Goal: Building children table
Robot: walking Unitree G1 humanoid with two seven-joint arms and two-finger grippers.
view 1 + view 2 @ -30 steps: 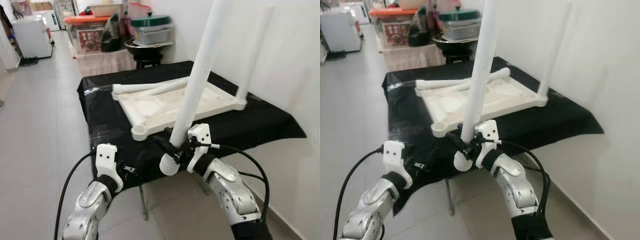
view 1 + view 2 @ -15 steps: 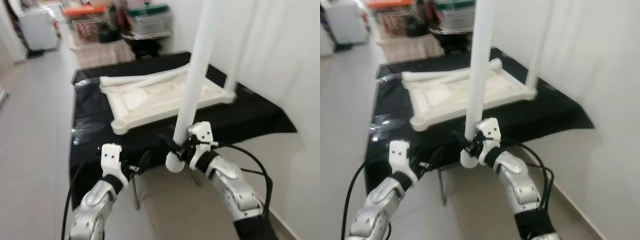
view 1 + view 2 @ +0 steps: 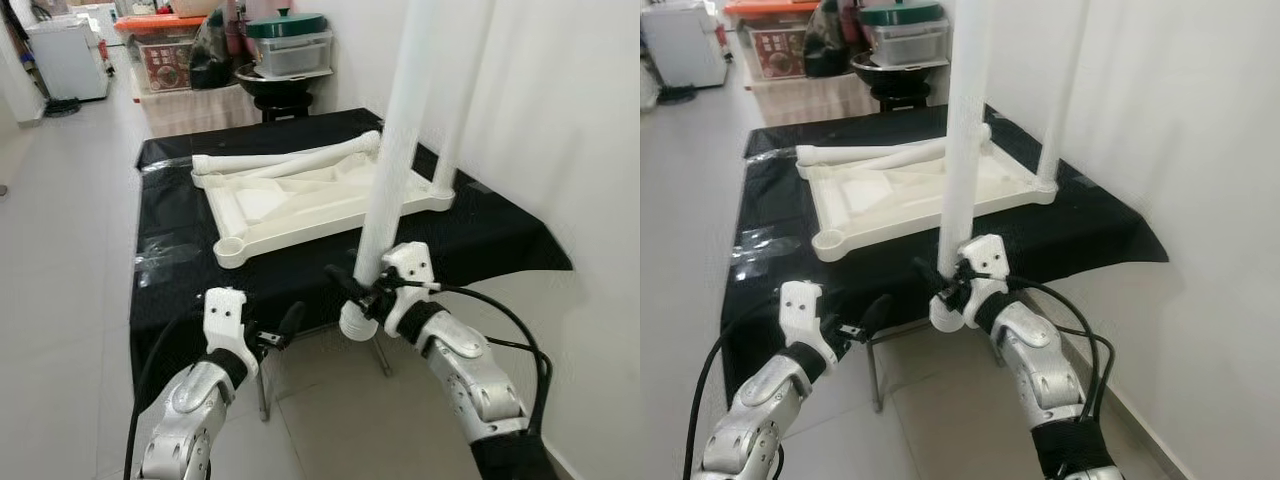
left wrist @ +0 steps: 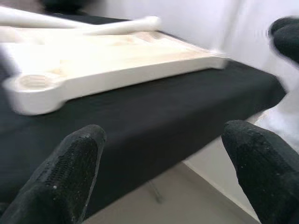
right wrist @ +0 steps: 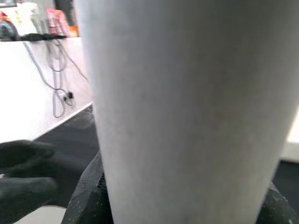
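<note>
A white table leg [image 3: 398, 150] is held nearly upright by the right gripper [image 3: 362, 298], whose jaws are pinched on its lower part, just above the rounded end. That end hangs off the near edge of the worktop [image 3: 480, 245], which is draped in a black cloth. In the right wrist view the leg [image 5: 187, 112] is seen close up between the black fingers [image 5: 86, 198].

The upturned white tabletop [image 3: 300, 205] lies flat on the black cloth, with a round socket [image 3: 230, 250] at its near left corner. One leg [image 3: 455, 100] stands upright in the corner nearest the wall [image 3: 560, 120]. Two loose legs [image 3: 290, 160] lie across the far side of the tabletop, crossing each other.

The left gripper [image 3: 280, 328] is held in front of the near edge of the worktop, above the cloth's hem, with nothing in it; its jaws are spread wide, as the two fingers [image 4: 70, 172] in the left wrist view stand well apart. The tabletop's socket corner [image 4: 32, 86] is seen beyond them.

Behind the worktop, storage boxes [image 3: 170, 60] and a green-lidded container [image 3: 290, 45] are stacked.
</note>
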